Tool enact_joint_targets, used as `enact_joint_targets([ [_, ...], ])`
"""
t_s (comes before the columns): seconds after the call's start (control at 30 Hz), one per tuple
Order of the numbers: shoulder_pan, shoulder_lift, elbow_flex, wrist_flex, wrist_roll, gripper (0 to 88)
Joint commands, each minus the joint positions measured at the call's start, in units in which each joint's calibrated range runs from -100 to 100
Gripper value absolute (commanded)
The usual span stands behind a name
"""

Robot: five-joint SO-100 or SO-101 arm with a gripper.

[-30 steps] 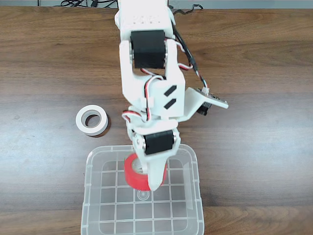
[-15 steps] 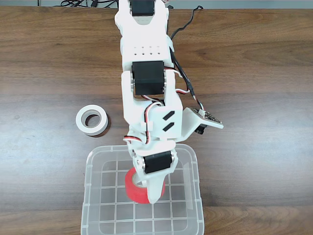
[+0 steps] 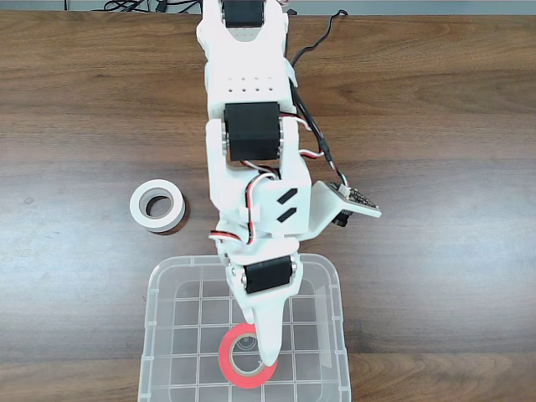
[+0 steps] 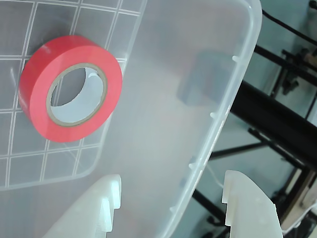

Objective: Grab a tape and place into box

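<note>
- Red tape roll (image 3: 245,358) lies flat on its side inside the clear plastic box (image 3: 156,335), resting on the grid-patterned bottom near the box's middle in the fixed view; its pale grey core faces up.
- Left of the arm in the fixed view, a white tape roll (image 3: 157,205) sits on the brown wooden desk (image 3: 75,126), just outside the box's upper left corner and apart from it.
- In the wrist view the red roll (image 4: 70,94) is at upper left, clear of both white fingers (image 4: 94,210), which enter from the bottom edge; the box's rounded wall passes between them.
- The hand (image 3: 266,356) reaches down over the middle of the box in the fixed view, its white tip overlapping the roll's right rim; whether it touches the roll cannot be told from there.
- The hand's jaws stand partly open and hold nothing.
- Judging by how things lie, the tape is already in the box, so what remains is probably lifting the hand straight up and away, clear of the box wall.
</note>
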Motion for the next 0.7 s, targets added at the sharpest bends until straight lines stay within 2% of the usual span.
enact_joint_targets([
  [0.0,1.31,-2.57,-5.5,0.21,-0.31,20.1],
  [0.2,1.24,-2.65,-5.5,1.92,-0.31,20.6],
  [0.4,1.16,-4.91,-7.51,10.57,-1.25,19.8],
  [0.47,1.16,-7.08,-7.95,14.08,-2.99,16.3],
  [0.6,0.43,-12.79,-8.3,20.76,-5.58,3.5],
  [0.67,-0.3,-16.09,-8.3,25.04,-6.95,1.1],
])
